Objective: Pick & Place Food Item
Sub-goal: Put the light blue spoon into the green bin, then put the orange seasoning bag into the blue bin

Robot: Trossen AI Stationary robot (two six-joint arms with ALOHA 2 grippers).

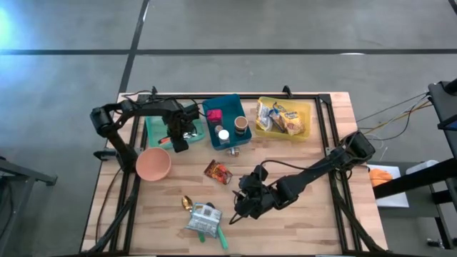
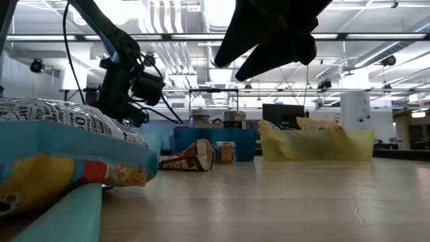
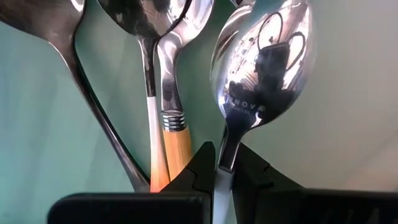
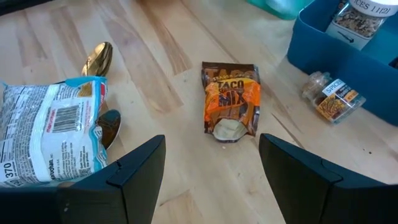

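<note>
A: Hovering right pincer point(image 4: 211, 168), fingers spread, empty; taco mix packet point(image 4: 231, 101) flat on the table point(image 4: 186, 186) ahead, at its 10 o'clock from above.

B: Left pincer point(image 3: 217, 171)'s clamped on a spoon point(image 3: 261, 68) handle over the green tray point(image 1: 153, 128), so probably sorting cutlery.

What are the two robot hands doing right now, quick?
Left gripper: shut on a silver spoon over the green bin.
Right gripper: open, empty, above the table near the taco mix packet.
</note>
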